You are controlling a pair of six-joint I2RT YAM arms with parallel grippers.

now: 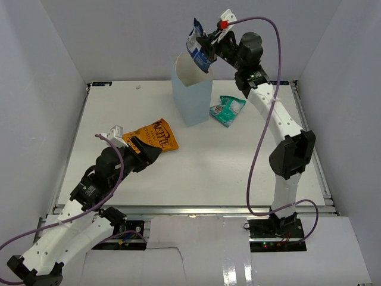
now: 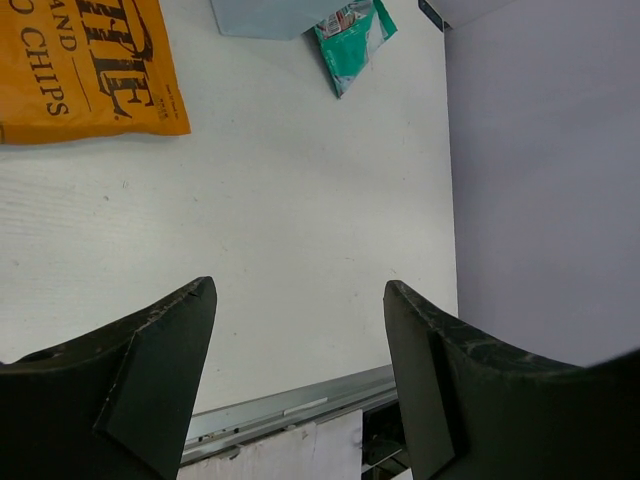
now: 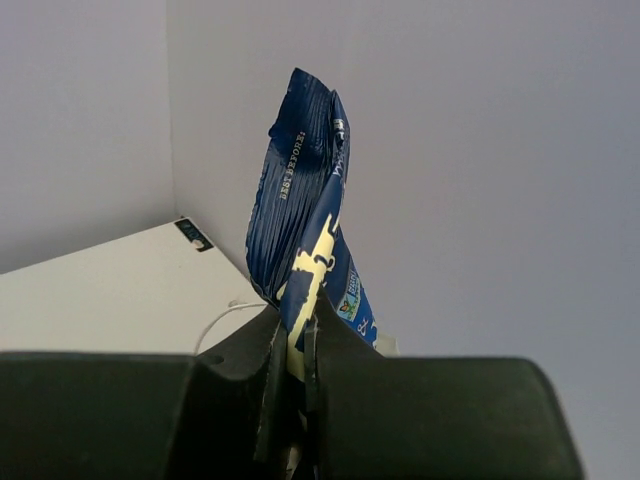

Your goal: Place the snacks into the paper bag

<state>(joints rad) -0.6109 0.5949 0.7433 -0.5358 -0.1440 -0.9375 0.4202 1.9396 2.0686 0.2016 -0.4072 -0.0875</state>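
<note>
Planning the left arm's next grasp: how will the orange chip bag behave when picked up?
The orange chip bag lies flat and looks thin, so it is probably light and floppy, sagging from a pinched edge. Its film may slide on the smooth table if pushed. The label says chips, so the contents likely crush easily.

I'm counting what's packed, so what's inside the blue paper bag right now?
Only the white inner wall of the paper bag shows. The right hand holds a dark blue packet over the opening, hiding part of it. The bottom is hidden, so anything there cannot be seen.
</note>
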